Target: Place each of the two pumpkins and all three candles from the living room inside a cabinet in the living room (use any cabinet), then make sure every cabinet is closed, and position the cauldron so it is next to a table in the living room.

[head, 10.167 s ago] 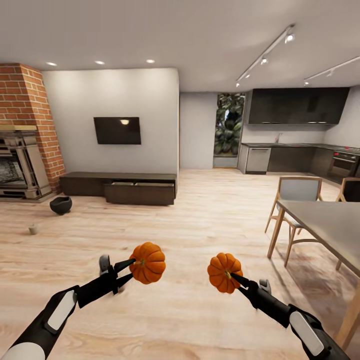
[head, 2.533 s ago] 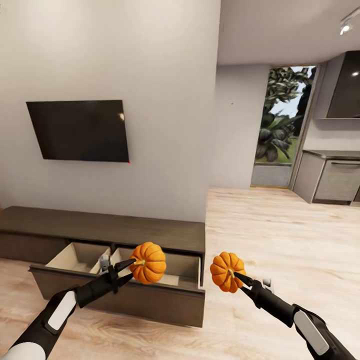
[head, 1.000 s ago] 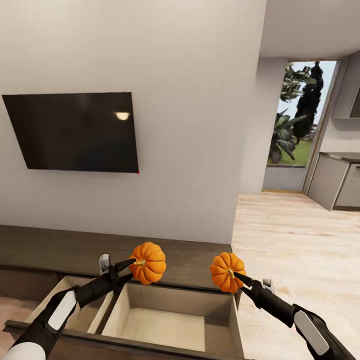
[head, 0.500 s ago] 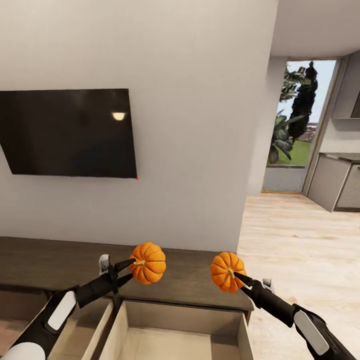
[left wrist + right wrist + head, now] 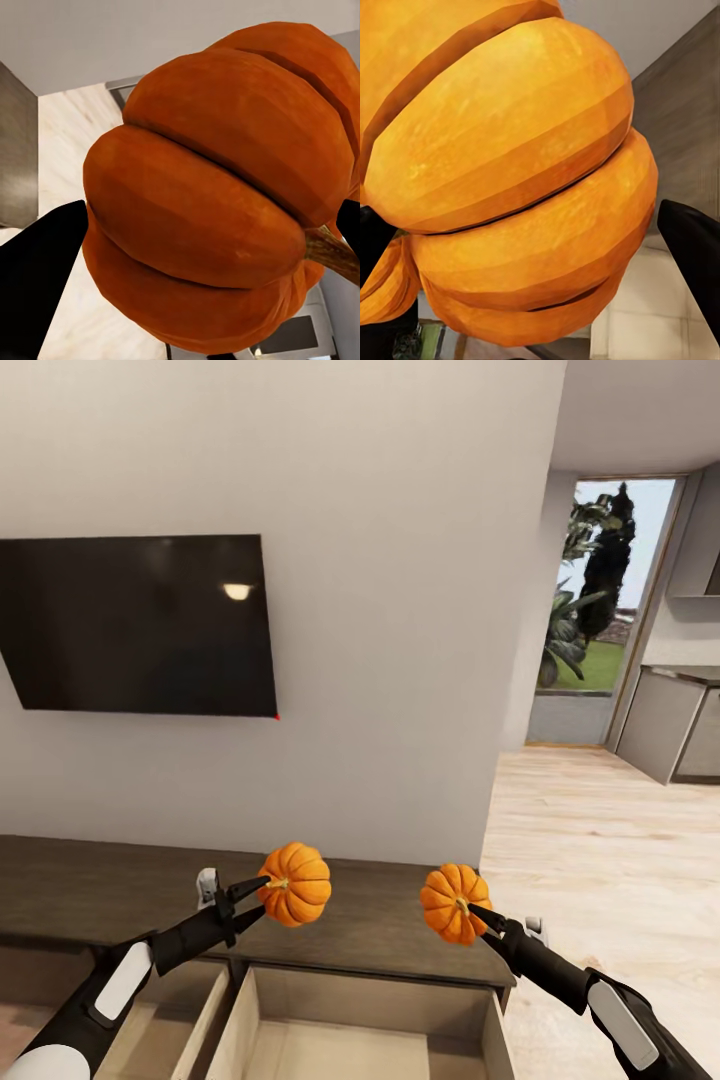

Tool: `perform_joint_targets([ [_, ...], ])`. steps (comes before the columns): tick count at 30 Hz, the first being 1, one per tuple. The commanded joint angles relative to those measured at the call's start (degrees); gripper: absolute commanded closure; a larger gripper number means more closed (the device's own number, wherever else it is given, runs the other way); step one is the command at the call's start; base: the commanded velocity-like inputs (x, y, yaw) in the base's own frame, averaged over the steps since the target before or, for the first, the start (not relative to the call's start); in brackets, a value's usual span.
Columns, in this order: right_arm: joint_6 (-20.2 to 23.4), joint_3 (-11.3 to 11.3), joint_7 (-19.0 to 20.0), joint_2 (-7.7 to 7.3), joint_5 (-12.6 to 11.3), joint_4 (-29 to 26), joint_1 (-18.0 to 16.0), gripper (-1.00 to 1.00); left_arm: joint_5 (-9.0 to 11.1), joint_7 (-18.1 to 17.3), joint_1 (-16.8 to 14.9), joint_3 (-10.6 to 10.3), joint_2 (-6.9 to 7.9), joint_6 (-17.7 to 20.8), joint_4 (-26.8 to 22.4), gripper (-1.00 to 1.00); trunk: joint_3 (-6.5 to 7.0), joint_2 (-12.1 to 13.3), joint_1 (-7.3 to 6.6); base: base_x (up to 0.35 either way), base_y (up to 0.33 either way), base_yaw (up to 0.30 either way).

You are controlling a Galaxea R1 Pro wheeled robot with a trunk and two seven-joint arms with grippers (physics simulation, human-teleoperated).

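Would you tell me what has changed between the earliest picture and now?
The robot drove across the room to the cabinet, whose open drawer now lies just below the arms. Nothing was let go: the left gripper still holds one pumpkin, the right gripper the other pumpkin.

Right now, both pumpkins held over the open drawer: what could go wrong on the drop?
1. The right gripper holds the right pumpkin across its body, fingers wide apart; it may slip.
2. That pumpkin hangs near the cabinet end, so it might miss the open drawer.
3. The left pumpkin sits over the open drawer, not the cabinet top.
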Motion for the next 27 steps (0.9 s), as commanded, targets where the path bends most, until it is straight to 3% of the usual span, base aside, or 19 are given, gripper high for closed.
perform_joint_targets([
  [1, 0.5, -0.1, -0.2, 0.0, -0.5, 0.0, -0.1, 1.0, 0.2, -0.1, 0.0, 0.1, -0.03, 0.3, 0.0, 1.0, -0.24, -0.4, 0.22, 0.0, 0.0, 0.0],
  [23, 0.7, 0.0, -1.1, 0.15, 0.0, -0.1, -0.1, 1.0, -0.6, 1.0, 0.0, 0.0, -0.4, 0.2, -0.1, 1.0, -4.19, -9.3, 5.05, 0.0, 0.0, 0.0],
  [27, 2.2, 0.4, -5.6, 0.16, 0.3, -0.2, -0.1, 1.0, -0.7, 4.3, 0.0, -0.1, -0.56, 0.1, -0.2, 1.0, -4.91, -10.9, 5.93, 0.0, 0.0, 0.0],
])
